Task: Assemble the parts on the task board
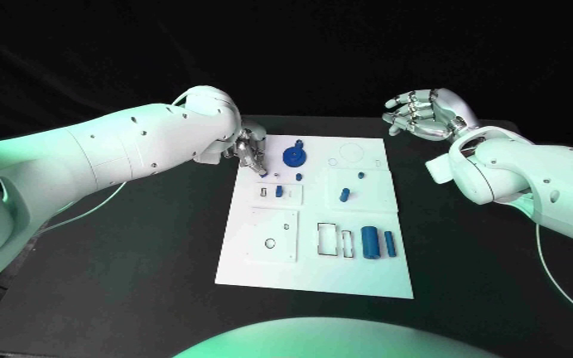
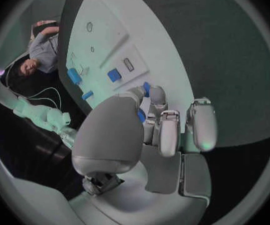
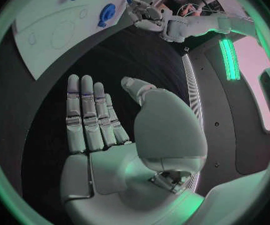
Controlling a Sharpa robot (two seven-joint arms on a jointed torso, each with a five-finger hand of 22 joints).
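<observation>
Task board [image 1: 269, 268]: white plate lying flat in the middle of the black table [image 1: 119, 292], its long side running away from the robot; shallow outlined recesses show across it.
Left hand [image 1: 248, 151]: at the board's far left corner, fingers curled down together with their tips on or just over the board edge; in the left wrist view a small blue part [image 2: 141, 115] sits between the thumb and the fingers [image 2: 170, 130], and it seems to be pinched, though the contact itself is hidden.
Right hand [image 1: 421, 113]: held above the table off the board's far right corner, well apart from the board; palm turned inward, fingers [image 3: 84, 115] straight, close side by side and apart from the thumb; nothing in it.
Round blue part [image 1: 295, 157]: on the far end of the board, just beside the left hand's fingertips.
Small blue parts [image 1: 344, 195]: in the middle band of the board; a still smaller one [image 1: 278, 191] lies to their left.
Blue cylinder [image 1: 372, 242]: near the board's near right side, lying lengthwise; a thinner blue bar [image 1: 391, 244] lies just beside it.
Dark-outlined slots [image 1: 327, 239]: just left of the cylinder.
</observation>
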